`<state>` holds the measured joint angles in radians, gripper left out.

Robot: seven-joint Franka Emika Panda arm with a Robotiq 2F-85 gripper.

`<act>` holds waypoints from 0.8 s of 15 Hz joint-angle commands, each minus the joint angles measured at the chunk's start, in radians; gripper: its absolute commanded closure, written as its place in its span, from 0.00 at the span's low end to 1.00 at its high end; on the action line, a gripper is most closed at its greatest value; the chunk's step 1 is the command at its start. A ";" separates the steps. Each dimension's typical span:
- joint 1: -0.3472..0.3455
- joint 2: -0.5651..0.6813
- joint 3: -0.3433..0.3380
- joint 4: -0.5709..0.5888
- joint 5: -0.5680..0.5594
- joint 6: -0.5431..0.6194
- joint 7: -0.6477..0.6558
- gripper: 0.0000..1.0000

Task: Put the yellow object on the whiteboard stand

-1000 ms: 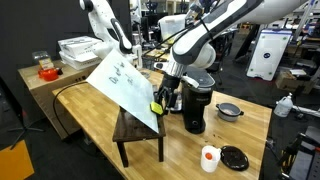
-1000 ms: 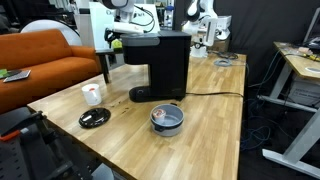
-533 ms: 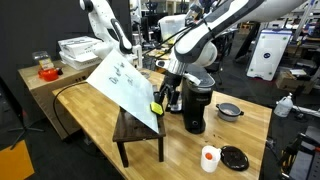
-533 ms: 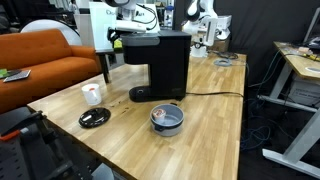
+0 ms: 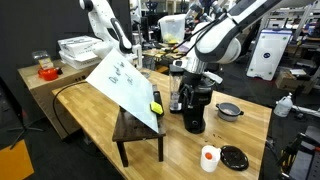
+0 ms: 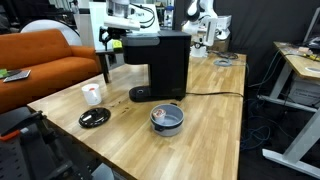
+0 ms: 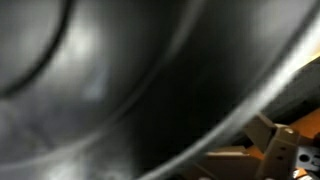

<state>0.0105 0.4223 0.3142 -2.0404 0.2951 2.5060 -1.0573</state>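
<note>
The yellow object (image 5: 156,103) rests at the right end of the dark wooden whiteboard stand (image 5: 140,132), against the lower edge of the tilted white board (image 5: 120,85). My gripper (image 5: 177,97) hangs to the right of it and apart from it, next to the black coffee maker (image 5: 196,105). Its fingers look open and empty. In an exterior view the stand and the yellow object show beside the coffee maker, near my arm (image 6: 120,18). The wrist view is dark blur.
On the light wooden table (image 5: 250,135) are a white cup with an orange item inside, a black disc (image 5: 235,157) and a metal bowl (image 5: 230,110). A box with an orange item (image 5: 45,68) sits on a side table. An orange sofa (image 6: 45,65) stands beyond the table.
My gripper was at the yellow object on the stand; it has moved right toward the coffee maker. The yellow object stays on the stand.
</note>
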 commanded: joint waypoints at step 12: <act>0.026 -0.640 -0.210 -0.683 0.216 -0.087 -0.125 0.00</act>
<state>0.0075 -0.1352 0.1707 -2.6658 0.5794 2.4660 -1.1912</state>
